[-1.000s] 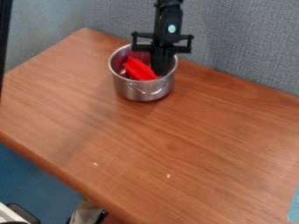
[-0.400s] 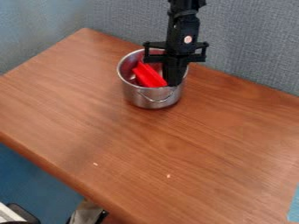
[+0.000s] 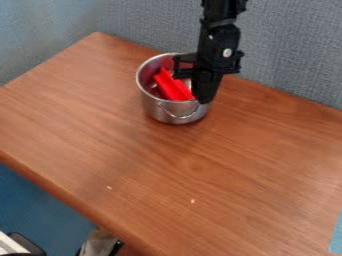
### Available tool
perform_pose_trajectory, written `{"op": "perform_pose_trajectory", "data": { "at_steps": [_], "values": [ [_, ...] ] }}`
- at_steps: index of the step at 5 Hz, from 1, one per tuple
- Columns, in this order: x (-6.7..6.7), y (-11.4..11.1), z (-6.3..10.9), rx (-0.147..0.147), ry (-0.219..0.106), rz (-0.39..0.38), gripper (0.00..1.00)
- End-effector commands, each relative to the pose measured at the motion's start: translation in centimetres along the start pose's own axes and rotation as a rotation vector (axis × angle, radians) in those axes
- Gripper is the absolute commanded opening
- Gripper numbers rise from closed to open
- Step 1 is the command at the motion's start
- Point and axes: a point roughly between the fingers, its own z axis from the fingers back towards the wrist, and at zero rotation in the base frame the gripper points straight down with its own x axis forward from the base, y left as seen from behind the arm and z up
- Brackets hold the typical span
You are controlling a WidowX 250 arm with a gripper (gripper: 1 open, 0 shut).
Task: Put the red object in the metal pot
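The metal pot (image 3: pixel 163 107) stands on the far part of the wooden table. The red object (image 3: pixel 167 82) lies inside it, leaning against the left inner wall with one end up near the rim. My black gripper (image 3: pixel 207 97) points down into the right side of the pot, its tips at the right wall. The fingers are together and shut. They are apart from the red object. The gripper body hides whether they pinch the pot's rim.
The brown wooden table (image 3: pixel 160 170) slants toward a front edge at the lower left. A grey-blue wall (image 3: pixel 294 50) rises close behind the pot.
The gripper has moved right and a little toward the camera and rolled about its axis. The pot, with the red object in it, has shifted right along with it.
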Motion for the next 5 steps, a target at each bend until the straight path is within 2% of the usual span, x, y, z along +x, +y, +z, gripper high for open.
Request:
{"op": "perform_pose_trajectory", "data": {
  "at_steps": [1, 3, 5],
  "values": [
    [-1.4, -0.7, 2.0, 0.058, 0.023, 0.078, 0.0],
    [-4.6, -2.1, 1.7, 0.073, -0.019, 0.264, 0.0],
    [-5.8, -2.8, 3.2, 0.044, -0.048, 0.268, 0.0]
  ]
}}
